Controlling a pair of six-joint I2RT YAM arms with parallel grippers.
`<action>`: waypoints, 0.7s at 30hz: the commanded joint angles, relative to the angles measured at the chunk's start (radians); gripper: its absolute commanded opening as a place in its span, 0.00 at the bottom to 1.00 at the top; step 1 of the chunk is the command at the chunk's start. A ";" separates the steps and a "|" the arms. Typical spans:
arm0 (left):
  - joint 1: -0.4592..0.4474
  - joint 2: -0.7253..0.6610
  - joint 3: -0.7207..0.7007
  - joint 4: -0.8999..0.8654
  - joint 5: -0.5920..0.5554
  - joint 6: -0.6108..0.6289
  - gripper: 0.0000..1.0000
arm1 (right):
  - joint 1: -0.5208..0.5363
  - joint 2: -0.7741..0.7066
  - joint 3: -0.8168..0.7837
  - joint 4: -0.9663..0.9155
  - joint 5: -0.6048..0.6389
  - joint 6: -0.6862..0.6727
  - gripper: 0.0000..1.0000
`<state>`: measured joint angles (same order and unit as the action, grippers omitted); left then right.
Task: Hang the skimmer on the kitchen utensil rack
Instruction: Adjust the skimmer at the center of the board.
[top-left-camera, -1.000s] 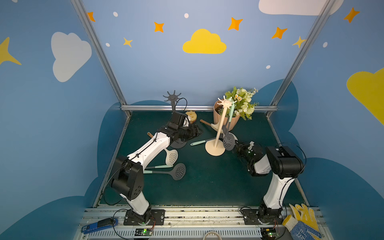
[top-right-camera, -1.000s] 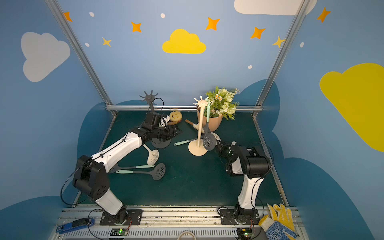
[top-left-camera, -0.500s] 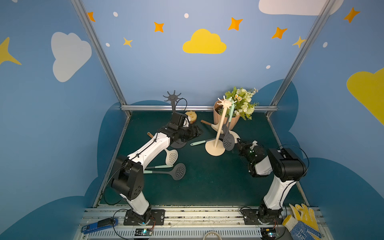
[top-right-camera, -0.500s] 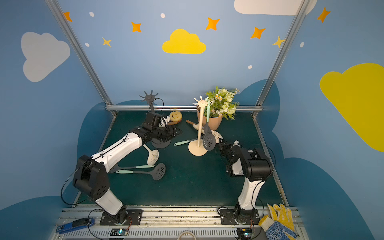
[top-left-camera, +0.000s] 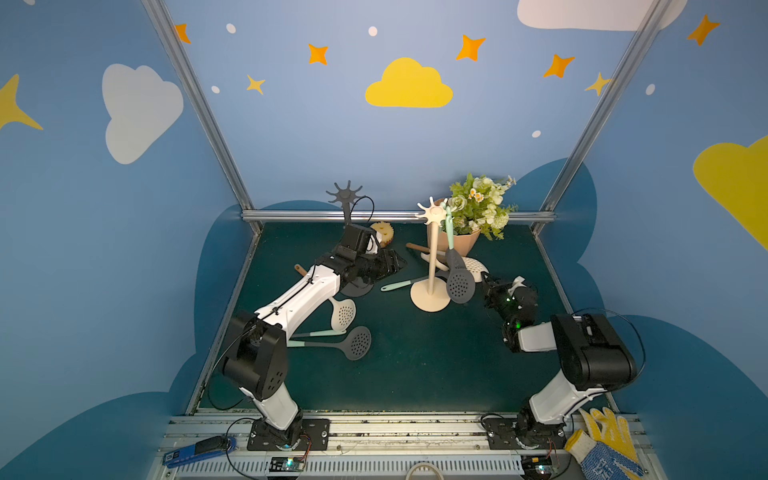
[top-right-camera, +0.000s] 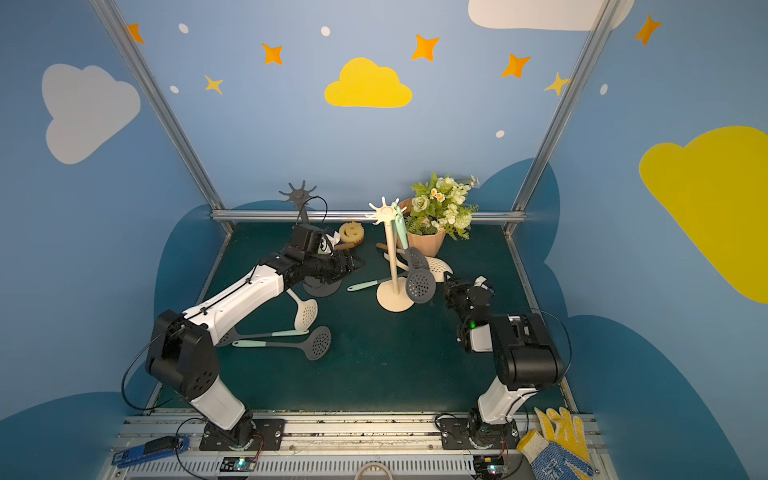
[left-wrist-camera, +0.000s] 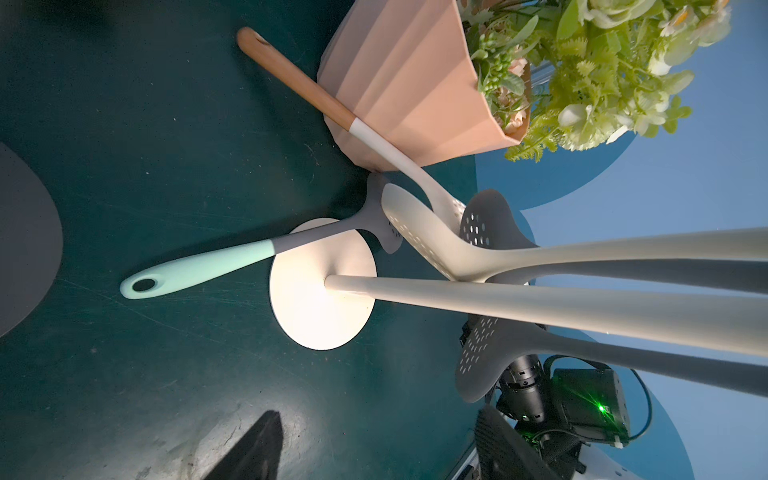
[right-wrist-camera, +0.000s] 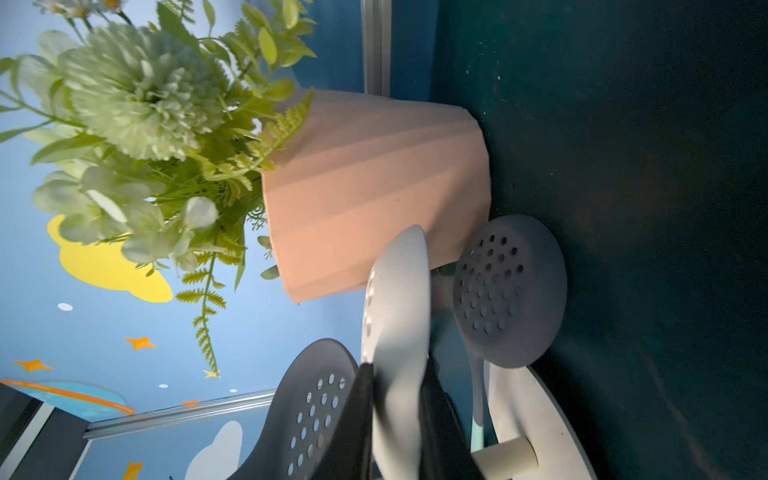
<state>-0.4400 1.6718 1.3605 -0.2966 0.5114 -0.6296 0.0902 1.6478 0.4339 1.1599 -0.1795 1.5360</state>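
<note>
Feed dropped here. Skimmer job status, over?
Left gripper open, empty. Right gripper shut on cream skimmer, low beside cream rack, unhung. Hung grey skimmer and flower pot crowd it.

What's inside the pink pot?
Green and white flowers fill the pink pot. Whatever holds their stems down inside is covered by them, so it cannot be seen.

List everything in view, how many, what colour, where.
table: one, dark green
cream rack: one, middle
dark rack: one, grey, back left
hung skimmers: two grey, one cream, on cream rack
lying grey skimmers: three; two left side, one across cream rack's base
cream skimmer: one, by pot
second cream skimmer: one, left side
flower pot: one, peach, back
smiley: one, yellow, back
gloves: apparently two, yellow-blue, front right
gadget: one, blue, front left
arms: two, white-black
left gripper: open, beside dark rack
right gripper: shut on cream skimmer's head
</note>
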 joint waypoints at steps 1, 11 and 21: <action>0.004 -0.034 -0.018 0.016 0.016 -0.003 0.74 | -0.011 -0.064 0.017 -0.082 0.007 -0.073 0.16; 0.004 -0.029 -0.027 0.043 0.041 -0.002 0.73 | -0.084 -0.049 0.031 -0.109 -0.098 -0.128 0.18; 0.002 -0.025 -0.033 0.057 0.049 0.001 0.73 | -0.172 0.196 0.057 0.195 -0.219 -0.081 0.17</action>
<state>-0.4400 1.6718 1.3361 -0.2607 0.5468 -0.6361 -0.0635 1.7947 0.4679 1.2186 -0.3462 1.4517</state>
